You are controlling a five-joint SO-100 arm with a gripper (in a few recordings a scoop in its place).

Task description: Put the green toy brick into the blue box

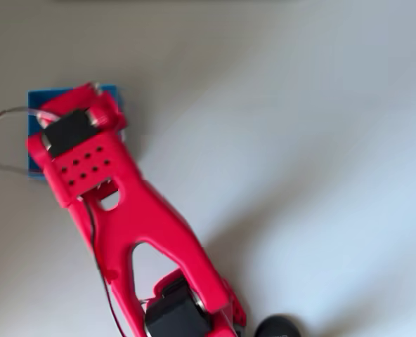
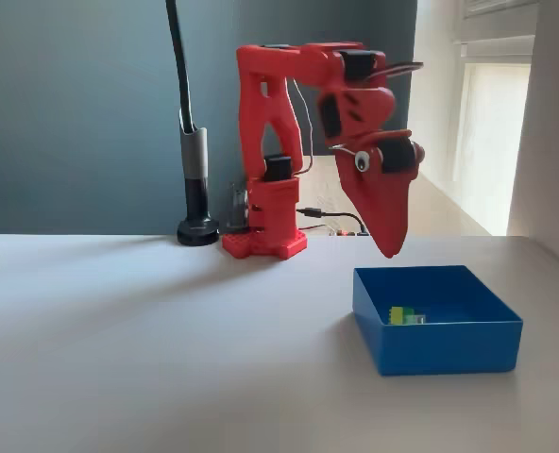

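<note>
Fingers of the red plastic gripper (image 2: 390,247) hang point-down above the back edge of the square, bright blue, open-topped box (image 2: 449,344) in the fixed view, clear of its walls and holding nothing. They taper to one tip there, and whether they are pressed together or slightly parted I cannot tell. In the overhead view the gripper (image 1: 88,105) sits over the box (image 1: 34,133), hiding most of it, so that just blue strips along the left and top edges show.

Inside the box, in the fixed view, lies the small lime-green plastic toy brick (image 2: 404,315), resting on the floor a little left of the middle and apart from every wall that can be seen. It looks blurred (a paler patch shows at its right end), and its long axis seems to run left to right across the picture; which way its studs face is too small to tell.

Behind the gripper, the red printed arm (image 2: 279,123) rises from its base (image 2: 265,241) at the back of the pale table (image 2: 147,359). Beside the base stands a black gooseneck stand (image 2: 196,189) on a round foot.
</note>
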